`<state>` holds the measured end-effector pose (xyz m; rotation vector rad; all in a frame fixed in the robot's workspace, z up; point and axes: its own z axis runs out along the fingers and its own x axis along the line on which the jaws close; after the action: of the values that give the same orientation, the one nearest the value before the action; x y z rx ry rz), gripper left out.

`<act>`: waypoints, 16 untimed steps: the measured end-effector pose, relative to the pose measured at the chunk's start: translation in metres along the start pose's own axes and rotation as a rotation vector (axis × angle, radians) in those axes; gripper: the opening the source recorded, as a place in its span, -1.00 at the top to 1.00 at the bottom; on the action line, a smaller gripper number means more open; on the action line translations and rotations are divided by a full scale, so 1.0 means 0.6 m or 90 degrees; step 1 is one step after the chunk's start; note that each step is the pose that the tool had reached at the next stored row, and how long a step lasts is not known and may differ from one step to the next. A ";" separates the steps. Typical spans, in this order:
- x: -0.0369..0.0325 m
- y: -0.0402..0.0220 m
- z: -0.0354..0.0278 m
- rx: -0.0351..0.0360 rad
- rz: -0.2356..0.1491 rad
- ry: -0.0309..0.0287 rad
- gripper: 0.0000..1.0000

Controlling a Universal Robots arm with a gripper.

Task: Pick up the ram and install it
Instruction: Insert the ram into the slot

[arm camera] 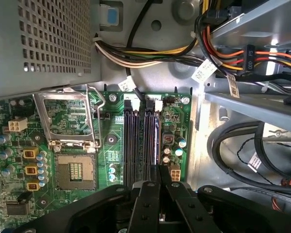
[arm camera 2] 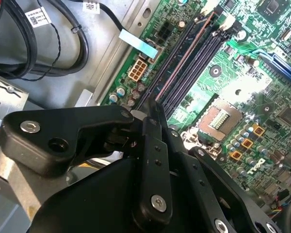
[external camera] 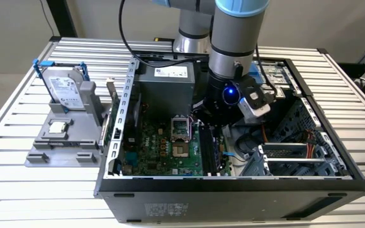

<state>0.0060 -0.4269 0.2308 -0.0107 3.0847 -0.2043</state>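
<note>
Two black fingers of the gripper are closest to me in both wrist views, pressed together at their tips; I cannot tell whether anything thin sits between them. The tips meet at the near end of the memory slots, close to the motherboard edge where a small white connector sits. From there a thin dark strip with a reddish edge runs away along one slot; I read it as the ram, standing edge-on in the slot. Beyond it lies the open processor socket. In the exterior view the arm reaches down into the open computer case.
</note>
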 end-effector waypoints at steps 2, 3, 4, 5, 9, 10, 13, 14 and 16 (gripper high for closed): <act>-0.001 0.000 0.000 0.0001 0.000 0.0000 1.00; -0.001 0.000 0.000 0.0000 0.000 0.0000 1.00; -0.001 0.000 0.000 0.0000 0.000 0.0000 1.00; -0.002 0.000 0.000 0.0000 0.000 -0.0001 1.00; -0.002 0.000 0.000 0.0000 0.000 0.0000 1.00; -0.003 0.000 0.000 0.0000 0.000 -0.0001 1.00; -0.005 0.000 0.001 -0.0001 0.000 0.0000 1.00; -0.005 0.000 0.001 -0.0001 0.000 0.0000 1.00; -0.005 0.000 0.001 0.0001 0.000 0.0001 1.00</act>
<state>0.0089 -0.4272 0.2306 -0.0104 3.0848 -0.2045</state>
